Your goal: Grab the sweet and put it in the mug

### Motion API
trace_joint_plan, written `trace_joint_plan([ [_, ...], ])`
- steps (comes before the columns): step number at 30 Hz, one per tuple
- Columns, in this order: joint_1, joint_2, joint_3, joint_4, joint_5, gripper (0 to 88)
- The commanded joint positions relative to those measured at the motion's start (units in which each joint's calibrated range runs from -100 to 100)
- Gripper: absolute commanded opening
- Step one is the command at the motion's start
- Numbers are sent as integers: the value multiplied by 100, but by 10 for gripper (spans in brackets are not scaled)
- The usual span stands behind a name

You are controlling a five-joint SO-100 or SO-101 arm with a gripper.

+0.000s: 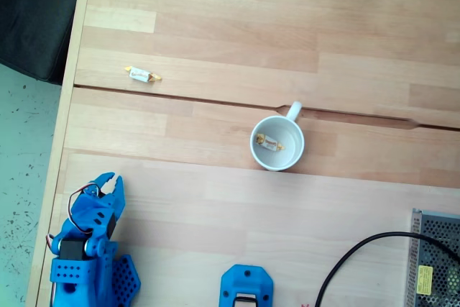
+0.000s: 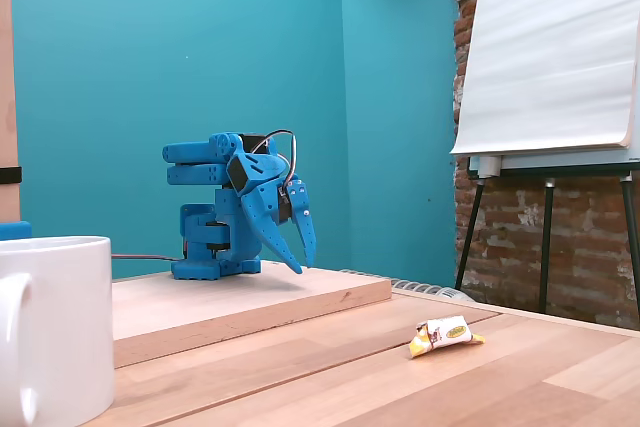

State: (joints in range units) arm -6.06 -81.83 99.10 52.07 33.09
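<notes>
A white mug with a small loop handle stands upright mid-table; in a fixed view from table level it sits at the near left. Inside it lies a wrapped sweet with a white middle and yellow-gold ends. A second, identical sweet lies on the bare wood far to the mug's upper left, also visible at table level. My blue gripper is folded back at the lower left, far from both. Its fingers point down, shut on nothing.
A black cable and a perforated metal box sit at the lower right. A blue part lies at the bottom edge. The arm stands on a raised wooden board. The table's left edge is close to the arm.
</notes>
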Motion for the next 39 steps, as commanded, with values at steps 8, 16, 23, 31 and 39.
trace_joint_plan([
  [8,-55,-18,90,67,10,35],
  [16,-55,-18,90,67,10,35],
  [23,-55,-18,90,67,10,35],
  [31,-55,-18,90,67,10,35],
  [39,-55,-18,90,99,10,34],
])
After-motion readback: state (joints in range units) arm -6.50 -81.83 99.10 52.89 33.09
